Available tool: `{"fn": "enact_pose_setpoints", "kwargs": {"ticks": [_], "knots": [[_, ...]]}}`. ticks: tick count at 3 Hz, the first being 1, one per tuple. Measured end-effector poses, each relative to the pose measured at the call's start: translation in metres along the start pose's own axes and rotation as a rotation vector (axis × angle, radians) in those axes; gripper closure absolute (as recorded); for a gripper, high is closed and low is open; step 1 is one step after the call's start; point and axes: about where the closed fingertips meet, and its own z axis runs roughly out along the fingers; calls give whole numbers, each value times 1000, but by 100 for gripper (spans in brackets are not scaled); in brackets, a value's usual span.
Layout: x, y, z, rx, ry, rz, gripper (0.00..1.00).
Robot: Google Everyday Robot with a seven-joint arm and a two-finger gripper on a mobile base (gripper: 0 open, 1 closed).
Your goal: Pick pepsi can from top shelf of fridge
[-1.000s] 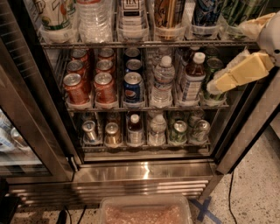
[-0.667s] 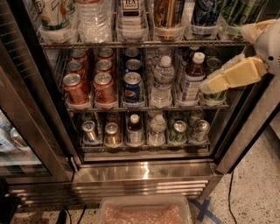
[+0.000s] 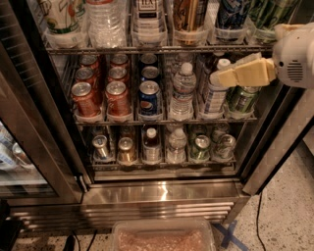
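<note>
The fridge point(image 3: 162, 193) stands open in front of me. Its top shelf point(image 3: 162, 49) runs along the top of the view and holds tall drinks in plastic trays. The tall dark blue pepsi can point(image 3: 232, 12) stands there, second from the right, with only its lower part in view. It sits between a brown-gold can point(image 3: 189, 14) and green cans point(image 3: 270, 12). My gripper point(image 3: 219, 77), cream-coloured with a white wrist, reaches in from the right at middle-shelf height. It is below and slightly right of the pepsi can, in front of a bottle, and holds nothing I can see.
The middle shelf holds red cans point(image 3: 86, 98), short blue Pepsi cans point(image 3: 149, 95), water bottles point(image 3: 183, 93) and a green can point(image 3: 241, 100). The lower rack holds small cans and bottles. The glass door point(image 3: 29, 142) on the left is closed. A plastic tub point(image 3: 162, 238) sits on the floor in front.
My gripper has moved slightly left, still in front of the middle shelf's right lanes. The drinks have not moved.
</note>
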Motion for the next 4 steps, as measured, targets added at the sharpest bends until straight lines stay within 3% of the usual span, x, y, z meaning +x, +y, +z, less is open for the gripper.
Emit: {"fn": "enact_pose_setpoints", "kwargs": {"ticks": [2,3,4], "knots": [[-18,-33,-6,228,-104,123,0],[-27,-40,-9,279,-152,159,0],[-27,-40,-9,279,-152,159,0]]}}
